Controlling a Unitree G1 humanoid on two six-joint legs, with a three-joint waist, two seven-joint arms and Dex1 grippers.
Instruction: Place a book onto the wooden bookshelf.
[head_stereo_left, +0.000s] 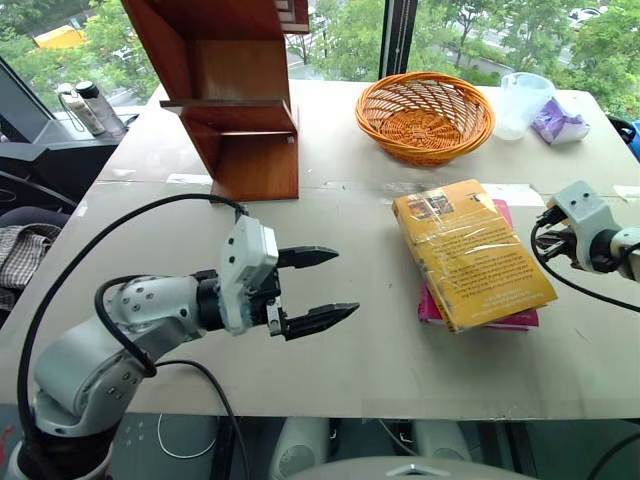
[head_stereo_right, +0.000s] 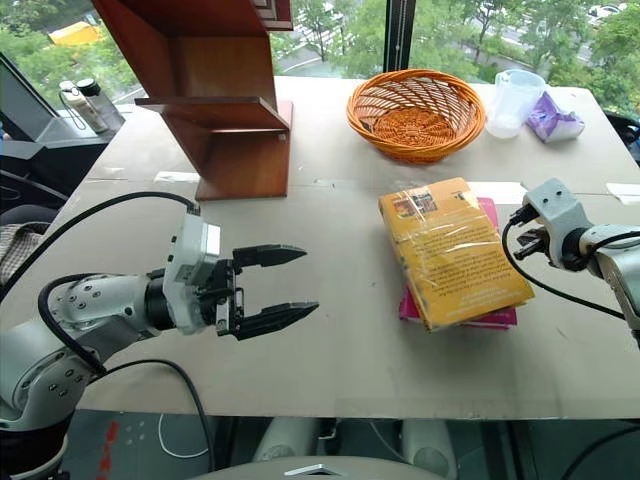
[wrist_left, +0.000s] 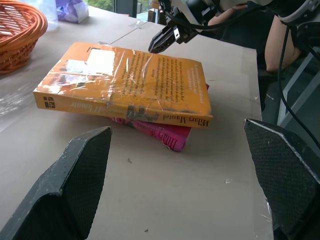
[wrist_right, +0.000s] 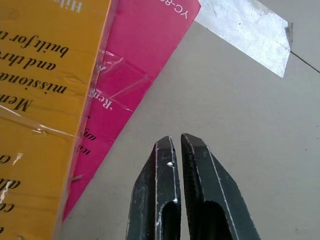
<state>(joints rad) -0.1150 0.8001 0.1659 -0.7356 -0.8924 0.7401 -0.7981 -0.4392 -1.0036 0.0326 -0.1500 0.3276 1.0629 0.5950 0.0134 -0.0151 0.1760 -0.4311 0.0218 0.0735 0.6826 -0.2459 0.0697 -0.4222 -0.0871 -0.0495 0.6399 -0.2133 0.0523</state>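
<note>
The book (head_stereo_left: 473, 252) lies on top of a second book (head_stereo_left: 478, 312), both flat on the table (head_stereo_left: 350, 340), right of centre. Behind them, toward the window, sits the wicker basket (head_stereo_left: 425, 115), with a plastic jug (head_stereo_left: 522, 103) to its right and a crumpled bag (head_stereo_left: 558, 123) just beyond that. The wooden bookshelf (head_stereo_left: 235, 100) stands at the back left, well apart from the books. The left gripper (head_stereo_left: 318, 288) hangs over the table's near left part, pointing toward the books. The right gripper (wrist_right: 179, 145) is just beside the books' right edge, over bare table
</note>
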